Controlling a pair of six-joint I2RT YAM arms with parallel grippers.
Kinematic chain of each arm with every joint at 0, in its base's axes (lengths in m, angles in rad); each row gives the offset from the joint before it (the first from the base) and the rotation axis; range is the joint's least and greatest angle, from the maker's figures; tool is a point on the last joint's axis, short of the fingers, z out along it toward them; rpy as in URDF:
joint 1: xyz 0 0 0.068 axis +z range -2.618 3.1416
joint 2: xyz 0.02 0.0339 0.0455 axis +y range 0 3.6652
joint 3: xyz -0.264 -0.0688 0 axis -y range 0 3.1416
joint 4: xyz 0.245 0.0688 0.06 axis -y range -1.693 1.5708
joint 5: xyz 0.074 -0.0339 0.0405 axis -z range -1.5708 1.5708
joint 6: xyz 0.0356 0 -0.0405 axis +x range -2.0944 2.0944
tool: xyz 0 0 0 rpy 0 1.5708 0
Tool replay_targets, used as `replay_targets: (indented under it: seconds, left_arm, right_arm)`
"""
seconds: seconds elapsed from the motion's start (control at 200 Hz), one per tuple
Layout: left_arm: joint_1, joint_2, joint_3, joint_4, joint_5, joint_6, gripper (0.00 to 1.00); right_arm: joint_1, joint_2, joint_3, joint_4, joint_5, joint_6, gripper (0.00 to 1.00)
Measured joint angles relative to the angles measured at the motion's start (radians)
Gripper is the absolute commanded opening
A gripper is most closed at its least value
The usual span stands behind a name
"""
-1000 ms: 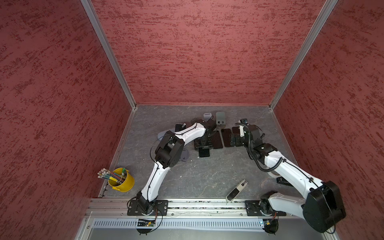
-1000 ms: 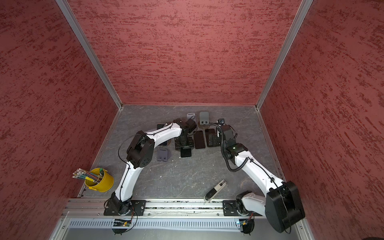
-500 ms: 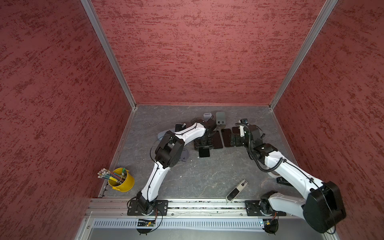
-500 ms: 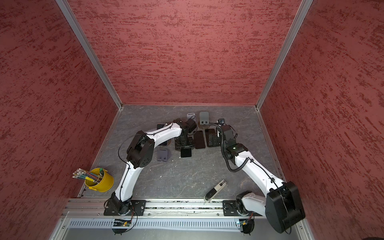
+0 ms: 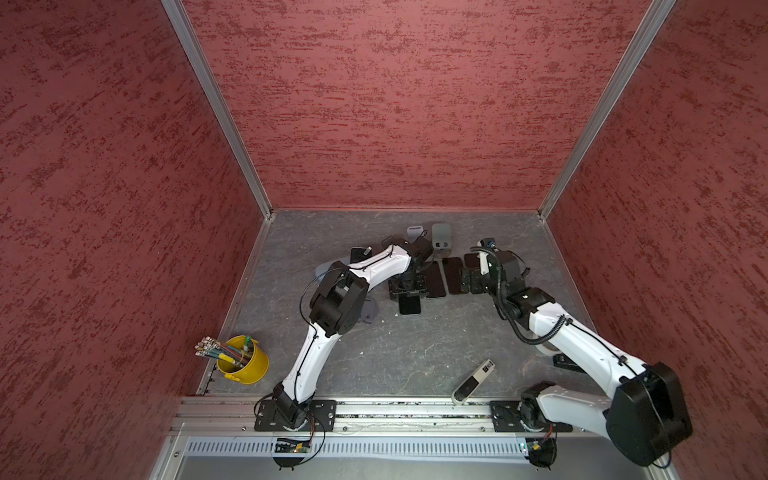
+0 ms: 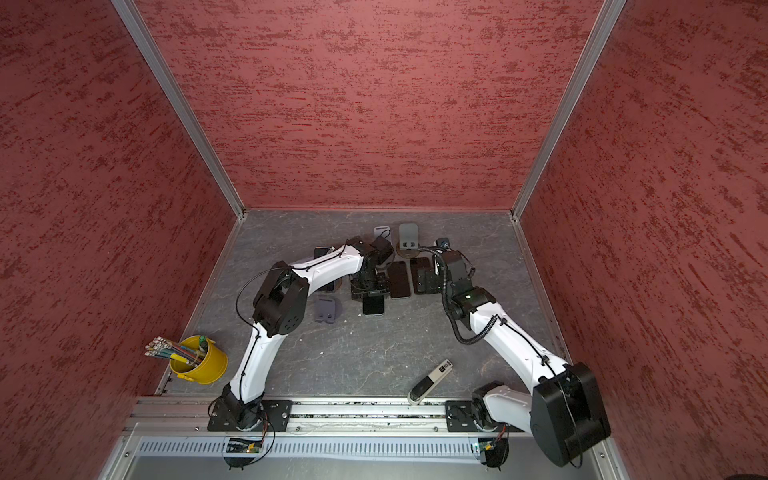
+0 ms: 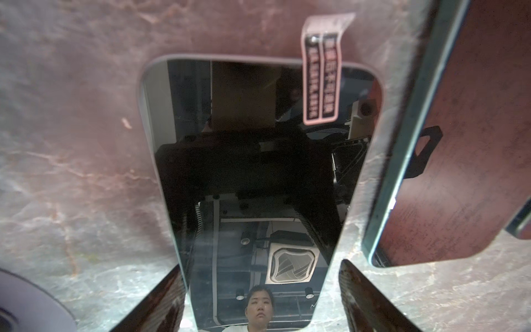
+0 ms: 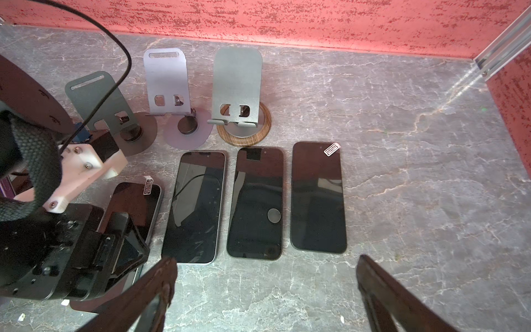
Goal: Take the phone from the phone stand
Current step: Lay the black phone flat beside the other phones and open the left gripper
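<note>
The phone lies flat on the table, off the stands, between the spread jaws of your left gripper; your right gripper gapes empty. Expect stiff, slick, breakable glass: pinch its long edges, never the face.

This is a robotics lab test cell rather than a lived-in room: red textured walls held by bare aluminium corner posts box in a grey marble-patterned desk. A left arm and a right arm are bolted to an aluminium rail along the desk's near edge, with exposed circuit boards and a slotted cable duct below it. Phones laid side by side before a line of phone stands look like staged props.
</note>
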Motion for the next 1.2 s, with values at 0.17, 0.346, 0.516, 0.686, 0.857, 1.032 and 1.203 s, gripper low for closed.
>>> replay_targets:
  seconds: [0.17, 0.346, 0.516, 0.686, 0.857, 1.032, 1.203]
  left_arm:
    - [0.0, -0.001, 0.0, 0.021, 0.014, 0.0, 0.82]
    - [-0.001, -0.002, 0.0, 0.035, 0.017, 0.0, 0.82]
    - [-0.001, -0.01, -0.011, 0.044, 0.015, 0.0, 0.82]
    - [-0.002, -0.021, -0.027, 0.059, -0.006, 0.0, 0.83]
    - [-0.008, -0.053, -0.046, 0.063, -0.042, 0.005, 0.83]
    - [-0.031, -0.121, -0.055, 0.066, -0.095, 0.017, 0.86]
    - [-0.071, -0.23, -0.127, 0.114, -0.18, 0.056, 0.89]
  right_arm:
    - [0.0, 0.0, 0.0, 0.0, -0.001, 0.0, 0.99]
    - [0.0, 0.0, 0.0, 0.0, -0.004, 0.0, 0.99]
    - [0.0, 0.001, 0.0, 0.0, -0.01, 0.001, 0.99]
    - [0.0, 0.009, 0.0, 0.003, -0.013, 0.001, 0.99]
    - [0.0, 0.032, 0.0, 0.011, -0.019, 0.002, 0.99]
    - [0.0, 0.048, 0.0, 0.021, -0.025, 0.004, 0.99]
    - [0.0, 0.069, 0.0, 0.023, -0.032, 0.007, 0.99]
